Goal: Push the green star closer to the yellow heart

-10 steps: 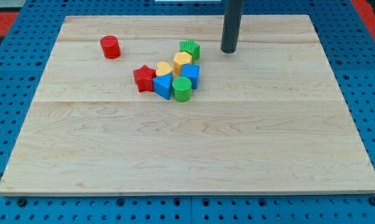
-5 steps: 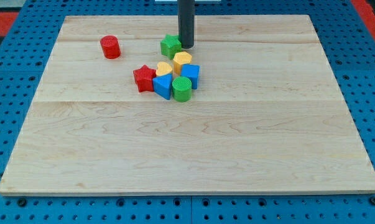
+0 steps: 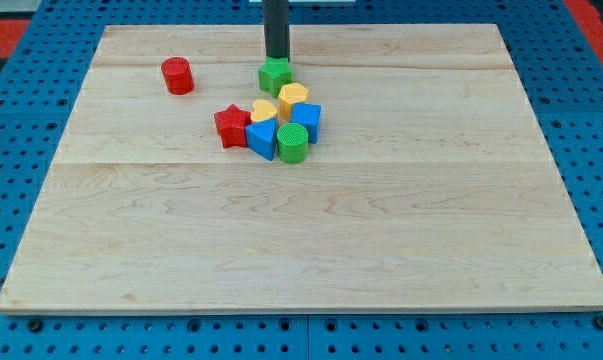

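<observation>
The wooden worktop (image 3: 311, 260) fills most of the frame, and its lower half carries nothing but bare grain. Going up toward the centre, a tight cluster of blocks sits a little left of the middle. Nearest the bottom of the frame is a green cylinder (image 3: 292, 145), with a blue block (image 3: 262, 138) touching it on the left and another blue block (image 3: 307, 118) just above and to the right. A red star (image 3: 231, 125) presses against the cluster's left side. The yellow heart (image 3: 264, 110) sits at the top of the cluster, with a second yellow block (image 3: 294, 96) beside it to the upper right. Just above that, near but slightly apart from the yellow pieces, lies the green star (image 3: 274, 74). My tip (image 3: 277, 59) meets the star's upper edge, directly above it in the frame; the tool is a plain rod with no jaws, so it grips nothing and only touches the star. Off in the upper left, well apart, stands a red cylinder (image 3: 177, 76).
</observation>
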`<state>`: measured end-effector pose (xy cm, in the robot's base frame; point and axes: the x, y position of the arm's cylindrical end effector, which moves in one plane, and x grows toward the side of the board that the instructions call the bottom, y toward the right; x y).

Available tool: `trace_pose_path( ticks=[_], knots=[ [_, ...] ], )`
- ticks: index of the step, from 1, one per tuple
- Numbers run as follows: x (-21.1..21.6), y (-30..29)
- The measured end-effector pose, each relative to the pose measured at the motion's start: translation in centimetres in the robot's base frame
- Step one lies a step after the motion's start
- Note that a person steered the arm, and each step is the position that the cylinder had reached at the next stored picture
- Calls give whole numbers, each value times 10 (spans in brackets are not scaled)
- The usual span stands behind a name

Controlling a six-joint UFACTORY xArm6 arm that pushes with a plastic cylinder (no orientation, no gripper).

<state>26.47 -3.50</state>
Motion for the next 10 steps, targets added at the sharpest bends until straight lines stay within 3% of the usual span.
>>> trace_pose_path(
  ticks=[4, 5, 8, 10],
  knots=[
    [6, 30],
    [24, 30],
    [28, 1],
    [-17, -3]
  ],
)
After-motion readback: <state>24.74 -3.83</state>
